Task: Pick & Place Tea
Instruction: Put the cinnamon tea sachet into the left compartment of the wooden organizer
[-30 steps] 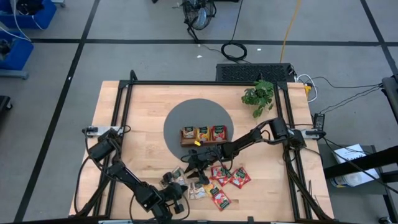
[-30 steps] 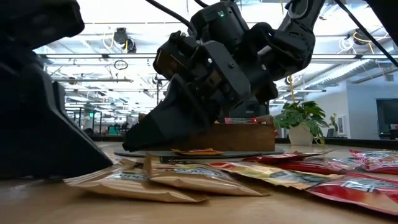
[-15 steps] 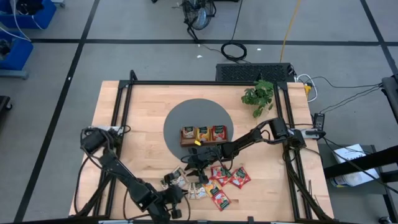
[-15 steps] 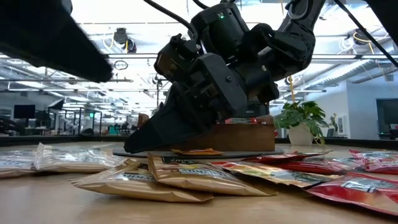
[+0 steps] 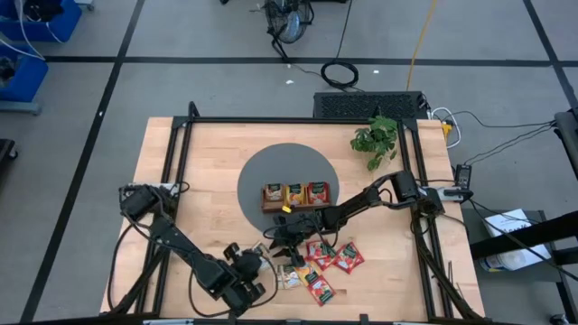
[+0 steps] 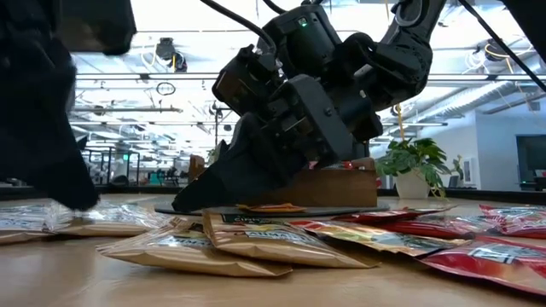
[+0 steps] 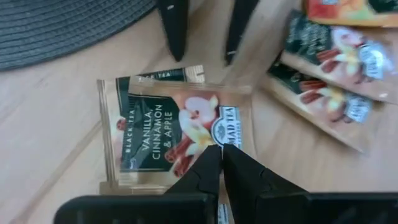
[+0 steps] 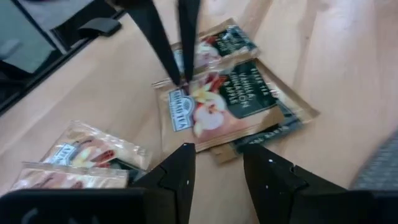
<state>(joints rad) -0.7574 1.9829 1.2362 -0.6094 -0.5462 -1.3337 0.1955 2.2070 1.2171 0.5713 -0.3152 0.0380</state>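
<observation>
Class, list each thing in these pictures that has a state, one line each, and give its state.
Left claw: shut, above the vanilla sachet, holding nothing.
Right claw: open, above bare table beside the same sachet.
Vanilla sachet: flat on the table.
Wooden tray: all three compartments filled.
Red sachets: loose on the table.

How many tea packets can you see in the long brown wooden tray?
3. The long brown wooden tray shows one small flat square tea sachet per compartment: one end, a yellow one in the middle, the other end. More may be stacked underneath.
</observation>
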